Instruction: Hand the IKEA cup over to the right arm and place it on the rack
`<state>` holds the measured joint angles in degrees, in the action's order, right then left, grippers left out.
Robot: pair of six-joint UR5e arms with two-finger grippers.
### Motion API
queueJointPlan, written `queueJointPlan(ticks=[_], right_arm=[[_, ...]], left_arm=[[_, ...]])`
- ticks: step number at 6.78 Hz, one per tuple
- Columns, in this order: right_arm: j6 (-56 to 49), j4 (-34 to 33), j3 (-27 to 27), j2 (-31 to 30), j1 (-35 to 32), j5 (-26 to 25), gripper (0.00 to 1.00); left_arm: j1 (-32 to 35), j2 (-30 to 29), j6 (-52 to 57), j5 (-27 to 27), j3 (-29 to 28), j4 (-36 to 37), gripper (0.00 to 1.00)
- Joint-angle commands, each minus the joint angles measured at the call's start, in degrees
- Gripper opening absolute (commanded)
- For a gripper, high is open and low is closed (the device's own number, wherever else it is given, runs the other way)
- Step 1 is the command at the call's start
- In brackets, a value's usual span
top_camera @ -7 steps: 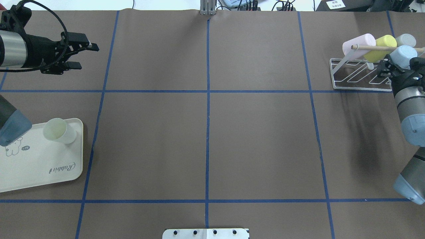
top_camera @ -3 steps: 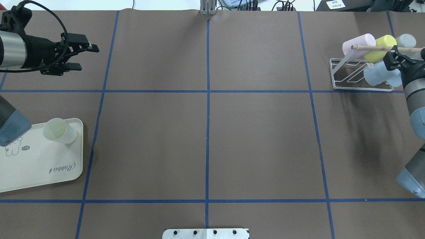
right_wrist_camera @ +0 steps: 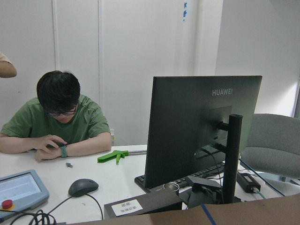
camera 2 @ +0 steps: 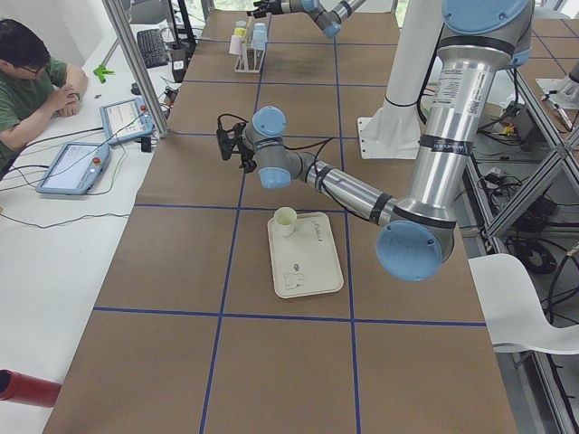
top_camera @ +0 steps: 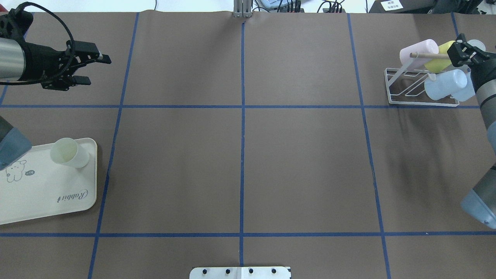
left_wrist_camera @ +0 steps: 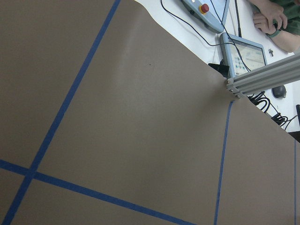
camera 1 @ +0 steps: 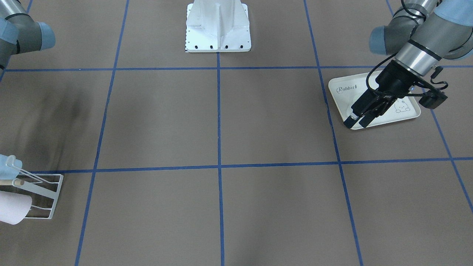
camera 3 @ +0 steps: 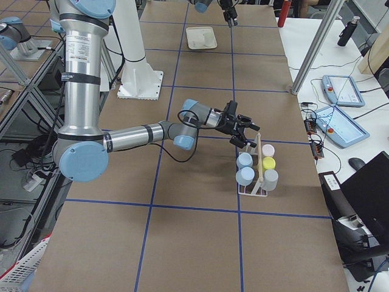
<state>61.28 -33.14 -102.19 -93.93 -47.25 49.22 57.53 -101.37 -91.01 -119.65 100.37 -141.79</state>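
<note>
A light blue IKEA cup lies tilted on a prong of the white wire rack at the table's far right, with nothing gripping it. My right gripper hovers just past the cup, over the rack's wooden dowel, open and empty; in the exterior right view it sits beside the rack. A pale cup stands upright on the cream tray at the left. My left gripper hangs open and empty over the far-left table.
Pink, yellow, grey-blue and another light blue cup fill the rack. The robot base stands at the near edge. A person sits at a desk with tablets beyond the table's far edge.
The right gripper set the light blue cup on the rack, let go and pulled back toward the far edge. The left gripper drifted slightly left.
</note>
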Motion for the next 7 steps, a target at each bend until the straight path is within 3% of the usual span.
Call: queueJointPlan(ticks=[1, 2, 4, 7], right_arm=[[0.76, -0.26, -4.49, 1.37, 0.14, 6.54, 1.0], [1.29, -0.26, -5.55, 1.81, 0.23, 9.98, 1.0], [10.48, -0.44, -7.31, 4.7, 1.98, 19.64, 1.0], [22.0, -0.53, -8.02, 8.67, 2.87, 30.46, 1.0]], left_arm=[[4.75, 4.05, 11.39, -4.51, -0.43, 2.9, 1.0], [8.09, 5.12, 16.6, -7.84, -0.26, 7.01, 1.0], [8.74, 13.6, 29.16, -8.93, 0.79, 9.25, 1.0], [-0.72, 16.64, 30.11, -8.58, 0.88, 12.58, 1.0]])
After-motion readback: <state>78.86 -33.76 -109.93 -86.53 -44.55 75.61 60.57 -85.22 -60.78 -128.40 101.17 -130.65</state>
